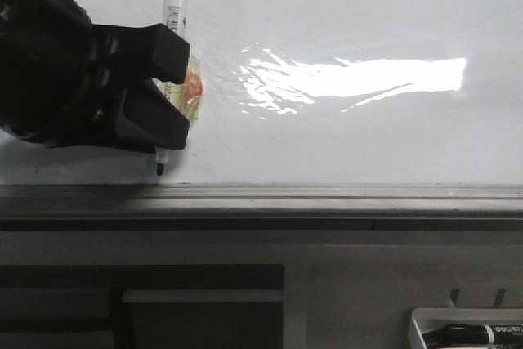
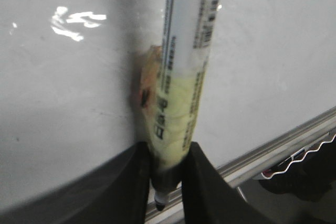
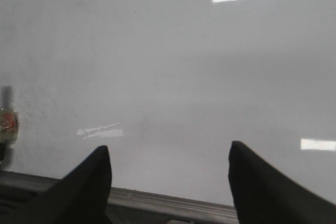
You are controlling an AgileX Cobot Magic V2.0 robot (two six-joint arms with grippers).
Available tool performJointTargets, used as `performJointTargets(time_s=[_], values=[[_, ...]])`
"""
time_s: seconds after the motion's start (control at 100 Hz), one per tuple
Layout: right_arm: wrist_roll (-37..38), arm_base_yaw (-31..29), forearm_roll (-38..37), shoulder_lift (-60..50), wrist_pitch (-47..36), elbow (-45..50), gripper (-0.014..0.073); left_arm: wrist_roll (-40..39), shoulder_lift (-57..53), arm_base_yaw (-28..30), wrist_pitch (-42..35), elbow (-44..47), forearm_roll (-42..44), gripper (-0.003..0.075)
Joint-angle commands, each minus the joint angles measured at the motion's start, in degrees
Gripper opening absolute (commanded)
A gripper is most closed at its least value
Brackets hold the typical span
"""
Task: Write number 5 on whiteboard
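Observation:
The whiteboard (image 1: pixel 351 22) fills the front view, glossy white with a bright glare patch, and bears no drawn line; no number 5 shows in any view. My left gripper (image 1: pixel 167 87) is shut on a white marker (image 1: pixel 173 22) wrapped in yellowish tape, held upright with its black tip (image 1: pixel 160 169) pointing down just above the grey ledge rim (image 1: pixel 327 194). In the left wrist view the marker (image 2: pixel 184 66) sits between the black fingers (image 2: pixel 210 187) against the board (image 2: pixel 63 103). My right gripper (image 3: pixel 168 156) is open and empty, facing the board (image 3: pixel 157 66).
A small white tray (image 1: pixel 470 328) with a black marker (image 1: pixel 482 334) sits below the board at the lower right. A grey panel (image 1: pixel 327 251) runs under the ledge. A white wire rack (image 2: pixel 299 161) shows beyond the ledge in the left wrist view.

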Motion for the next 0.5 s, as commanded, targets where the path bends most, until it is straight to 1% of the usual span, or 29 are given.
performJointTargets(time_s=[0.0,0.06,0.13,0.16,0.23,0.28,0.37,0.49], values=[[-4.30,0.91,3.57,1.15,-3.83,-2.01,0.0429,0.36,-1.89,0.02,-0.78,-1.21,1.31,-0.0020],[-10.20,2.50,9.11,1.90,-3.69,-2.01,0.0429,2.13,-3.53,-0.76,0.36,-1.21,5.07,-0.0020],[-19.14,5.13,15.68,3.74,-2.70,-2.24,0.0429,5.60,-6.01,-2.55,1.91,-1.26,10.59,-0.0020],[-23.89,6.35,17.76,4.75,-1.93,-2.50,0.0429,7.29,-7.25,-3.44,3.35,-1.53,13.05,-0.0020],[-31.48,9.49,21.64,7.58,-0.30,-3.44,0.0429,11.95,-9.36,-5.79,7.62,-2.51,19.47,-0.0020],[-34.28,11.70,22.30,9.86,0.10,-4.15,0.0429,15.52,-10.45,-7.76,11.06,-3.38,23.46,-0.0020],[-36.77,15.67,22.30,12.88,0.10,-5.82,0.0429,21.89,-11.73,-10.71,15.76,-4.59,29.00,-0.0020],[-39.61,20.15,22.51,16.73,-0.28,-8.28,0.0429,26.55,-12.15,-14.08,16.05,-4.83,33.69,-0.0020]])
